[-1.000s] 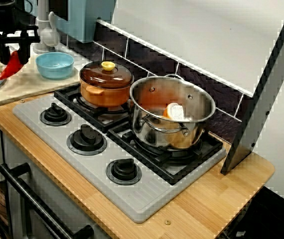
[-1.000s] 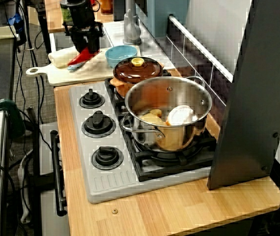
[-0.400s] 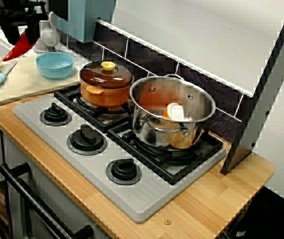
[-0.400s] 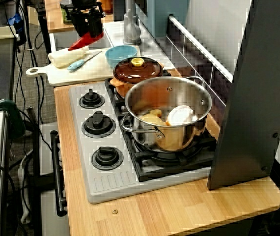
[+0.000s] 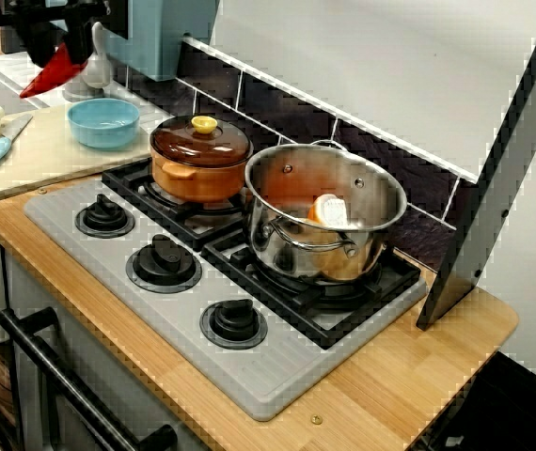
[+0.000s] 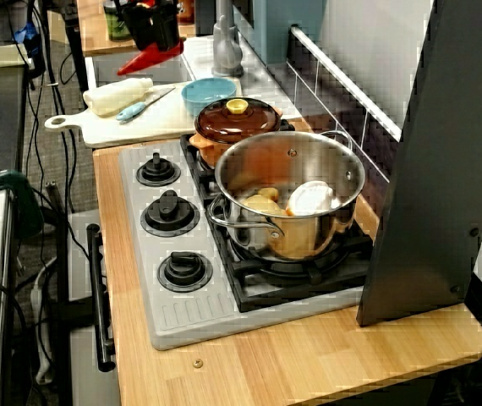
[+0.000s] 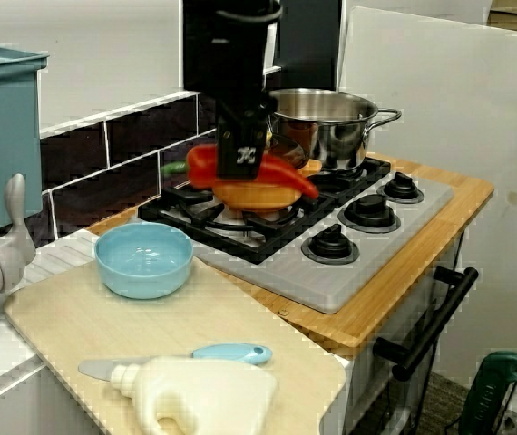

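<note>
My gripper (image 5: 55,49) is shut on a red pepper (image 5: 48,75) with a green stem and holds it in the air. In the view from the stove's front it hangs at the top left, above and left of a light blue bowl (image 5: 103,122). The high view from the stove's end shows the gripper (image 6: 156,41) and pepper (image 6: 150,59) over the far edge of the cutting board (image 6: 139,127). Seen from the cutting board side, the gripper (image 7: 240,156) grips the pepper (image 7: 277,170) at its middle, lying level, higher than the bowl (image 7: 144,260) and to its right.
A blue-handled knife (image 7: 186,356) and a white bottle (image 7: 204,394) lie on the board. A lidded brown pot (image 5: 199,155) and an open steel pot (image 5: 324,211) with food inside stand on the stove. A faucet (image 5: 85,66) stands just behind the gripper.
The gripper has risen from the cutting board with the pepper and moved toward the back, closer to the faucet and bowl. The knife now lies uncovered.
</note>
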You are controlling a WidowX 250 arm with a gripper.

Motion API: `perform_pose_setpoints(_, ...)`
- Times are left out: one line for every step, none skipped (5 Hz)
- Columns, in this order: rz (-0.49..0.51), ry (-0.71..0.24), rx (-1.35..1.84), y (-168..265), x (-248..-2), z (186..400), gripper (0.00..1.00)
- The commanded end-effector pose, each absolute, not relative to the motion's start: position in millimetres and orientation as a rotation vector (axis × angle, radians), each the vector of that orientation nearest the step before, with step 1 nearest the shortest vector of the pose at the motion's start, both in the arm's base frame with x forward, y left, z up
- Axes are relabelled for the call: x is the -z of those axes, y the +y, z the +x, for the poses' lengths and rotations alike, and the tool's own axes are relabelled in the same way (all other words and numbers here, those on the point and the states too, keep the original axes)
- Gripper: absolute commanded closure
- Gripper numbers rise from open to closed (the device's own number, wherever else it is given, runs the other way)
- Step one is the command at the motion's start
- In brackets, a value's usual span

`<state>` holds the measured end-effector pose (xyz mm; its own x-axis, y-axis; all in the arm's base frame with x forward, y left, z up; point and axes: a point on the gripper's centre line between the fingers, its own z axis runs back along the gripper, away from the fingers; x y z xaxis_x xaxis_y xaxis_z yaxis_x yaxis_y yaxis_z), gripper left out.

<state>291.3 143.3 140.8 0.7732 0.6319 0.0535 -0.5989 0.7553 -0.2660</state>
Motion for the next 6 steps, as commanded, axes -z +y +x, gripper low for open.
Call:
perform_pose_setpoints(-0.253,-0.261,-0.585,114.7,-187.8,297.0,1.00)
perform_pose_setpoints(-0.252,-0.276,-0.555,93.4,-190.7,304.9,1.00)
perform_pose_setpoints(-0.248,-0.279,-0.529,68.6,-189.4,308.9,1.00)
perform_pose_setpoints(-0.246,-0.281,-0.505,35.4,-185.0,311.3,1.00)
perform_pose_setpoints(-0.246,-0.284,-0.488,8.7,-183.6,315.1,1.00)
perform_pose_setpoints(-0.234,-0.293,-0.469,-16.9,-179.7,320.8,1.00)
